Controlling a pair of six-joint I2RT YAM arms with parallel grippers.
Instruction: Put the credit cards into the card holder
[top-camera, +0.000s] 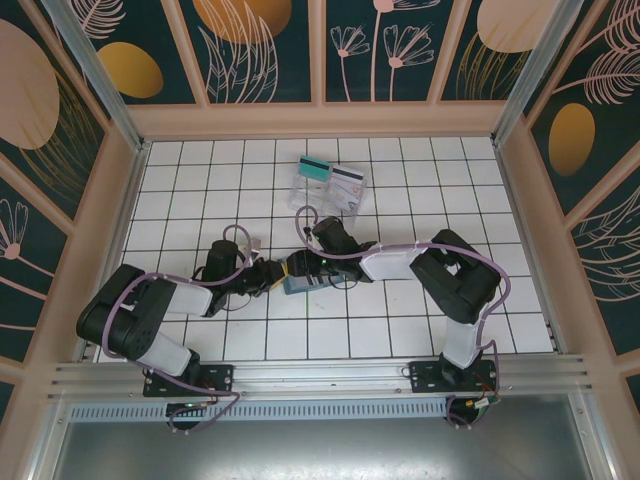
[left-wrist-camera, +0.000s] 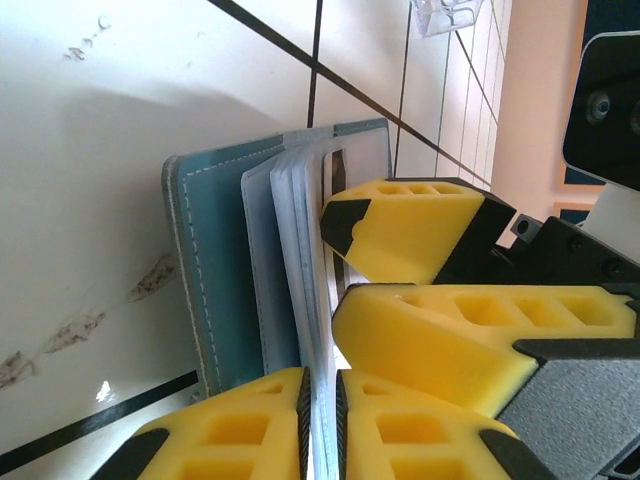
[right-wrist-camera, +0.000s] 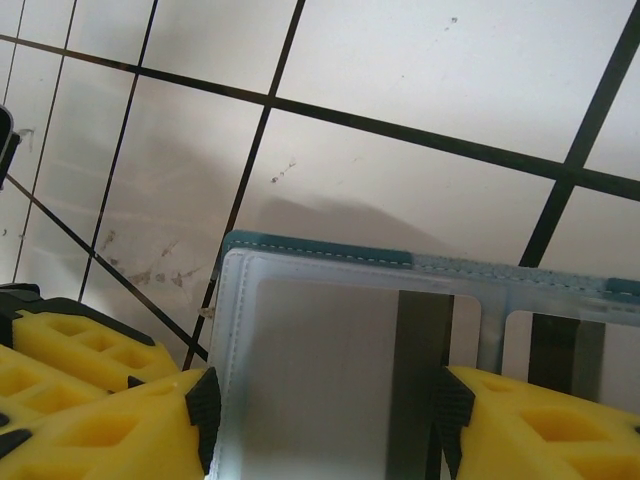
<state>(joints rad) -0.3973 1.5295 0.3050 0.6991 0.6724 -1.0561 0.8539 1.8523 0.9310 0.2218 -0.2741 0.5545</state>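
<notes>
Desk (top-camera: 400, 330) centre: open card holder (left-wrist-camera: 215, 260), teal cover flat on tiles, clear pocket pages lifted off it. Clamped on page edge: left claw (left-wrist-camera: 320, 420). Spread apart over pocket page: right claw (right-wrist-camera: 325, 415). Toward far edge: clear tray (top-camera: 305, 196) with teal card (top-camera: 314, 167) and whitish card (top-camera: 347, 180) side by side.

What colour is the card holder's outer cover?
Dark teal with pale stitching; the card holder shows best in the left wrist view.

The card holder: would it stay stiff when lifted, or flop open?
Probably floppy: the card holder fans open into thin clear sleeves, one pinched by the left gripper. Likely light and, its cover lying flat, unlikely to roll.
</notes>
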